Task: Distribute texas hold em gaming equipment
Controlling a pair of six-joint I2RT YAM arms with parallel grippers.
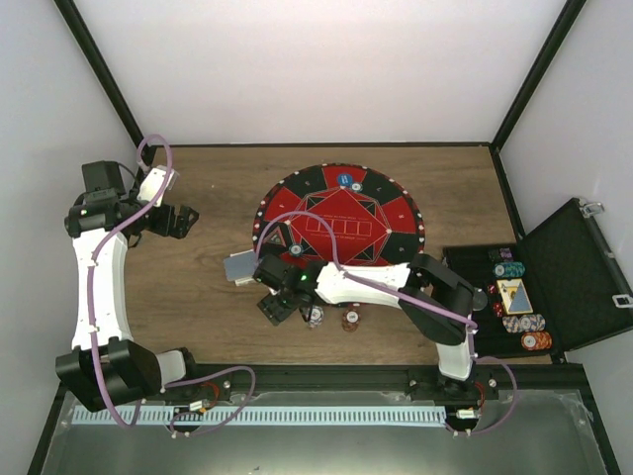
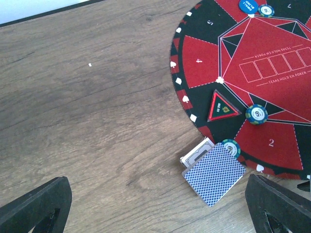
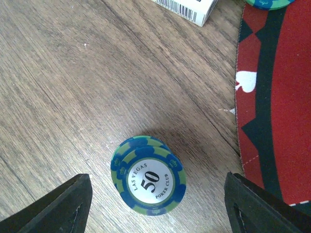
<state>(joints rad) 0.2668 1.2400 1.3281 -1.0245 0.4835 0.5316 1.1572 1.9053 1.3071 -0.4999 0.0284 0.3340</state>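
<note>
Blue-and-green striped poker chip stack point(image 3: 148, 177), top chip marked 50, sits flat on the brown wood-grain surface point(image 3: 73, 73), just off the near-left rim of the big round red-and-black mat point(image 3: 274, 97). The right gripper point(image 1: 276, 306) hangs over it with its jaws apart. There's one black finger point(image 3: 63, 206) on either side of the stack and daylight on both sides, so nothing is gripped.

Just beyond sits a white card box point(image 2: 197, 153), with blue-backed playing cards point(image 2: 215, 174) overlapping it against the mat's edge. One teal-edged chip point(image 2: 231, 147) is right at that edge by the cards. A second teal chip point(image 2: 256, 114) lies further in, beside a red triangular marker point(image 2: 222, 107). On the mat's far side there's a blue button disc point(image 2: 248, 5).

Two more small chip stacks point(image 1: 314, 317) stand on bare wood just right of the right gripper. Over at the right, the open black case point(image 1: 569, 267) holds more chips.

The left gripper point(image 1: 186, 220) hangs above bare wood well left of the mat, wide open and empty.
</note>
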